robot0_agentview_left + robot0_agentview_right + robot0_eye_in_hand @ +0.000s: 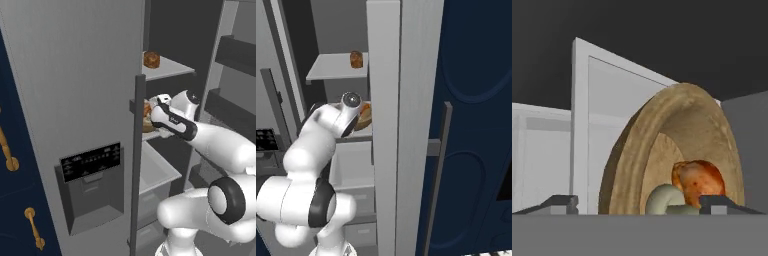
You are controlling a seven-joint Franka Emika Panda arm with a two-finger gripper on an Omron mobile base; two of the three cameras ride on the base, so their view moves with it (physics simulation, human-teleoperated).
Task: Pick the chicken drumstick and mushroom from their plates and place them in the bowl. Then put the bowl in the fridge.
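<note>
The wooden bowl [662,125] fills the hand view, tipped by the camera's roll, with the glossy orange-brown chicken drumstick [698,180] and the pale mushroom [664,199] lying inside it. My gripper [642,204] is open, one fingertip [559,202] clear outside the rim and the other [724,202] on the inner side by the drumstick. From the base views the bowl [148,125] [365,116] rests on a middle shelf inside the open fridge [75,75], my hand right at it. The plates are out of view.
A round brown item [151,60] [356,59] sits on the upper shelf. A white drawer [155,172] lies below the bowl's shelf. The dispenser door [92,162] stands close on the left, the other door's edge [386,125] on the right. Navy cabinets [476,125] flank the fridge.
</note>
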